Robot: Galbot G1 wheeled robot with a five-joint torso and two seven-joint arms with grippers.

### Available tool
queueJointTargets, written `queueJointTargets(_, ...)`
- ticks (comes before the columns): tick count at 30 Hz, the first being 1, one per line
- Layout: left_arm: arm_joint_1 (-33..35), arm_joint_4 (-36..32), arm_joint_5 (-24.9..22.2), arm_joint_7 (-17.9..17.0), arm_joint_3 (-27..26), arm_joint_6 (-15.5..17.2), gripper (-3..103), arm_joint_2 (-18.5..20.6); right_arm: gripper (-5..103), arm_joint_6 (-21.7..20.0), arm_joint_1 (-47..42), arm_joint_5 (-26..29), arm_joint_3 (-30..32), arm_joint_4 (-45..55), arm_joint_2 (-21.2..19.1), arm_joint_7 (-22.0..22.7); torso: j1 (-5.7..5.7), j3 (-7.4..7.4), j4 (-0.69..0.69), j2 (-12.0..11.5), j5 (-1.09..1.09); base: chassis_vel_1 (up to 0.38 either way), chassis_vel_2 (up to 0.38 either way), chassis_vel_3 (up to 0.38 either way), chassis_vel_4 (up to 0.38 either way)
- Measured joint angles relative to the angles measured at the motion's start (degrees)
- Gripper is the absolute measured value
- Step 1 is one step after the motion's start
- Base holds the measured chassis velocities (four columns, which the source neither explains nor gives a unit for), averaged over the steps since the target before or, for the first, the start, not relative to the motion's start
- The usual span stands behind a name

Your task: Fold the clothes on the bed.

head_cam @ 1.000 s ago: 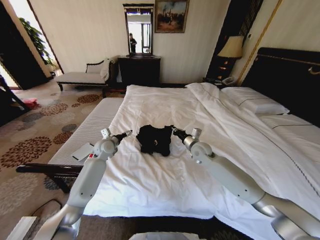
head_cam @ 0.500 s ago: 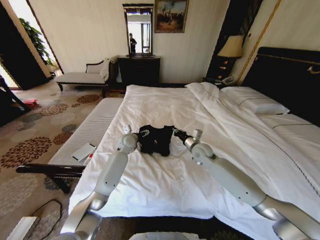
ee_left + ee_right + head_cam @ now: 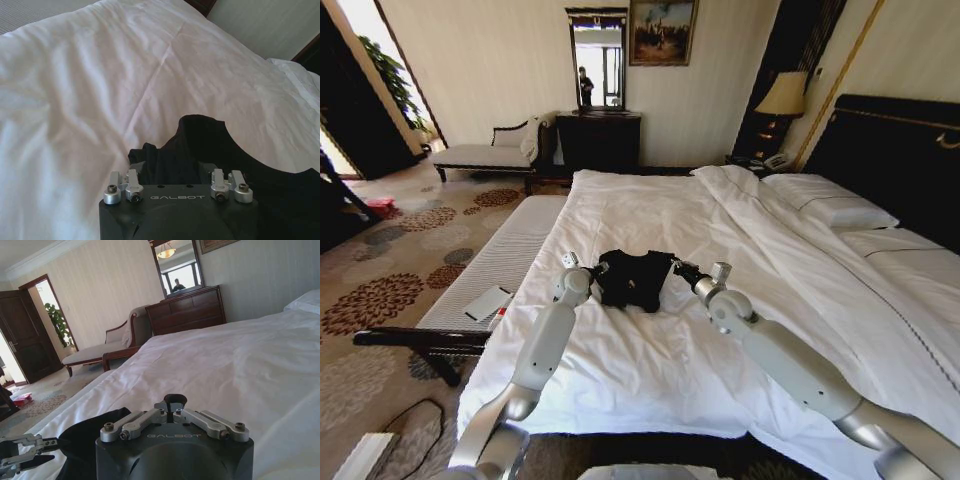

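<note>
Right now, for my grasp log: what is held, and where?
Not clear. The left gripper is open at the T-shirt's left edge; the right gripper is shut at its right edge, any pinch hidden.

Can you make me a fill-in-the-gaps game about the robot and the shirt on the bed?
1. The T-shirt is coloured ____.
2. It lies on the bed's white ____.
3. The left gripper and right gripper are at ____ sides of it.
4. The lamp stands beside the ____.

Missing words: black; duvet; opposite; bed
</note>
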Motion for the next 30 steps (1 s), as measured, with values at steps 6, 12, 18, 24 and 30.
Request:
queueJointTargets(6,-0.49,1.03,0.11,0.85,0.02,-0.23,34,-0.67,0,-0.03,0.11,0.0,-0.16,-0.03,-0.06,0.12,0.0,0.0,0.0,0.0,0.0,0.0,0.0,0.0,0.0)
queueJointTargets(12,-0.83,1.34,0.14,0.91,0.09,-0.28,18,-0.79,0,-0.04,-0.17,-0.05,-0.01,-0.09,-0.16,0.16,0.0,0.0,-0.01,0.0,0.0,0.0,0.0,0.0,0.0)
queueJointTargets(18,-0.86,1.36,0.3,1.01,0.18,-0.29,1,-0.28,0,0.12,-0.39,-0.34,0.22,-0.3,-0.05,0.17,0.0,0.0,-0.01,0.0,0.0,0.0,0.0,0.0,0.0)
queueJointTargets(24,0.43,-2.46,0.62,1.28,-0.29,-0.33,0,2.55,0,1.55,-0.33,-1.38,1.28,0.18,-0.13,0.01,0.0,0.0,0.0,0.0,0.0,0.0,0.0,0.0,0.0)
queueJointTargets(30,2.19,-9.77,1.26,3.02,-2.56,-1.12,0,9.14,0,4.42,-0.06,-1.63,4.72,2.22,-2.44,-2.29,0.0,0.0,0.0,0.0,-0.01,0.0,0.0,0.0,0.0)
